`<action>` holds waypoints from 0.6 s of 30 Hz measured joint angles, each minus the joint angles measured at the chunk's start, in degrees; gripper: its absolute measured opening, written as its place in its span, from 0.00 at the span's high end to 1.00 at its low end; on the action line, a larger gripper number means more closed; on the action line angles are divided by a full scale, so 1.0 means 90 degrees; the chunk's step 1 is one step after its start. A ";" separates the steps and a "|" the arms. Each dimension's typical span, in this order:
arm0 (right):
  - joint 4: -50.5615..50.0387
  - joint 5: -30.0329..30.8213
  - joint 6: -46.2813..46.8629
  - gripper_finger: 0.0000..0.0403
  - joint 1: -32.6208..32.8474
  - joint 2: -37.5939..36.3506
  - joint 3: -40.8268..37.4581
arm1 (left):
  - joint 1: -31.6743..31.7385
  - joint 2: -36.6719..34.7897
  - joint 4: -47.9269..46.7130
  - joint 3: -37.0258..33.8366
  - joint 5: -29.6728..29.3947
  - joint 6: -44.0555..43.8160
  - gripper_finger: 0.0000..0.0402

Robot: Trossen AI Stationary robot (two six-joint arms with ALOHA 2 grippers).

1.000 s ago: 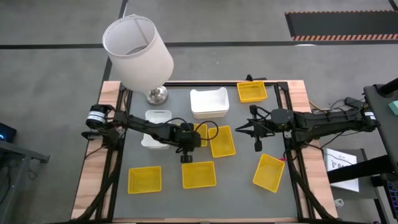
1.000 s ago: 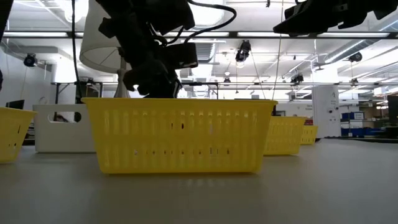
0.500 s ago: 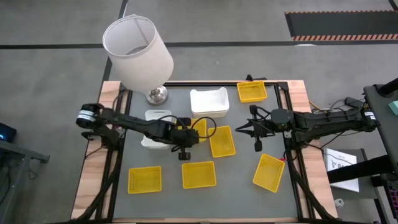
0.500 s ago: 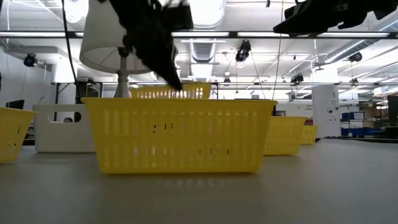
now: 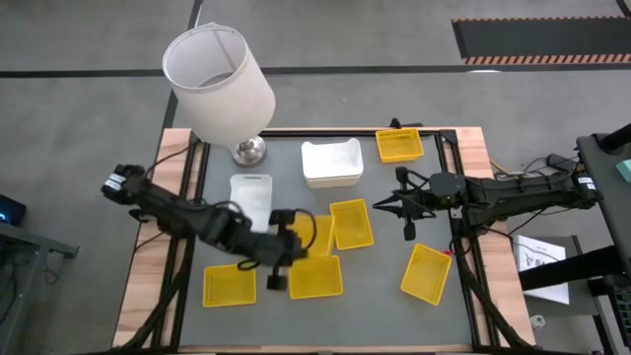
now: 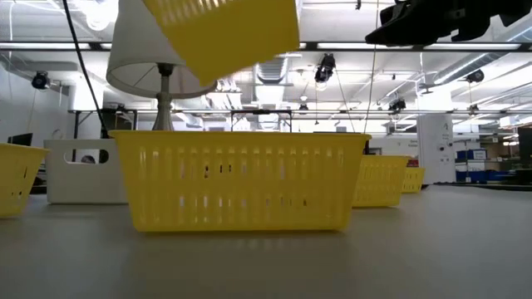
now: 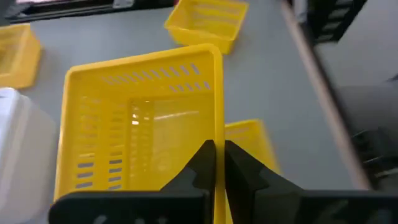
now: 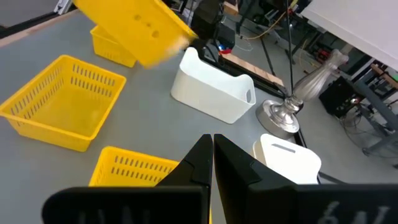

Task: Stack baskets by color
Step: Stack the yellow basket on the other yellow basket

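High view first, working left to right with the front-centre yellow basket point(image 5: 315, 278) as the landmark. Farthest left of it sits another yellow basket point(image 5: 229, 284), well apart on the grey table point(image 5: 375, 316). The left gripper point(image 5: 279, 264) comes next, just left of the landmark, its fingers clenched on the rim of a carried yellow basket point(image 5: 312, 235), which hangs in the air tilted and overlaps the landmark's far edge. The left wrist view confirms it: the two fingers point(image 7: 202, 163) are pinched together over one side wall of that carried basket point(image 7: 137, 124).

My judgement is that the coming move is a lowering onto the yellow basket left of the landmark, and it turns on this relation: the carried basket lies just beyond and above the landmark, with its long axis running front-to-back while the left basket's runs left-to-right, so a turn looks needed before they nest.

Behind the landmark stand two white baskets, the small one point(image 5: 250, 192) and the larger one point(image 5: 331, 163), near the lamp point(image 5: 219, 84). Right of the landmark, a yellow basket point(image 5: 351, 224) lies just beside the carried one, leaving little room there; farther right the table has open room, then the last yellow baskets point(image 5: 426, 273) point(image 5: 399, 145). The right gripper point(image 5: 408, 209) waits shut and empty, well to the landmark's right; the left arm is plainly nearer.
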 joint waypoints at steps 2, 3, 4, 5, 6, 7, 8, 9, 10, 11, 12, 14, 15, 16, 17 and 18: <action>-0.0002 0.0000 -0.0089 0.98 0.0000 0.0000 -0.0004 | -0.0332 0.0068 -0.0090 0.0124 -0.0083 -0.0488 1.00; -0.0002 0.0000 -0.0113 0.98 0.0000 0.0000 -0.0004 | -0.0512 0.0109 -0.0267 0.0182 -0.0121 -0.0731 1.00; 0.0000 0.0000 -0.0138 0.98 0.0000 0.0000 -0.0004 | -0.0687 0.0159 -0.0416 0.0229 -0.0159 -0.0992 1.00; 0.0002 0.0000 -0.0147 0.98 0.0000 0.0000 -0.0006 | -0.0853 0.0214 -0.0572 0.0284 -0.0239 -0.1258 1.00; 0.0017 0.0000 -0.0150 0.98 0.0000 0.0000 -0.0006 | -0.1015 0.0265 -0.0767 0.0334 -0.0313 -0.1555 1.00; 0.0042 0.0000 -0.0150 0.98 0.0000 0.0000 -0.0006 | -0.1182 0.0309 -0.1031 0.0396 -0.0396 -0.1870 1.00; 0.0051 0.0000 -0.0150 0.98 0.0000 0.0000 -0.0006 | -0.1327 0.0345 -0.1290 0.0461 -0.0459 -0.2174 1.00; 0.0049 0.0000 -0.0150 0.98 0.0000 0.0000 -0.0006 | -0.1470 0.0388 -0.1541 0.0536 -0.0485 -0.2515 1.00; 0.0049 0.0000 -0.0149 0.98 0.0000 0.0001 -0.0006 | -0.1608 0.0440 -0.1811 0.0606 -0.0500 -0.2824 1.00; 0.0047 0.0000 -0.0134 0.98 0.0000 0.0010 -0.0006 | -0.1736 0.0497 -0.2127 0.0663 -0.0504 -0.3116 1.00; 0.0049 0.0000 -0.0110 0.98 0.0000 0.0033 -0.0006 | -0.1864 0.0565 -0.2443 0.0698 -0.0502 -0.3395 1.00; 0.0047 0.0000 -0.0067 0.98 0.0000 0.0058 -0.0015 | -0.2080 0.0693 -0.2954 0.0733 -0.0395 -0.3859 1.00; 0.0047 0.0000 -0.0034 0.98 0.0000 0.0082 -0.0026 | -0.2174 0.0751 -0.3179 0.0749 -0.0288 -0.4091 1.00; 0.0047 0.0000 -0.0022 0.98 0.0000 0.0104 -0.0035 | -0.2260 0.0795 -0.3355 0.0756 -0.0193 -0.4266 1.00; 0.0048 0.0001 0.0018 0.98 0.0000 0.0126 -0.0047 | -0.2355 0.0834 -0.3515 0.0756 -0.0104 -0.4399 1.00; 0.0042 0.0000 0.0021 0.98 0.0000 0.0142 -0.0061 | -0.2452 0.0883 -0.3607 0.0756 -0.0056 -0.4513 1.00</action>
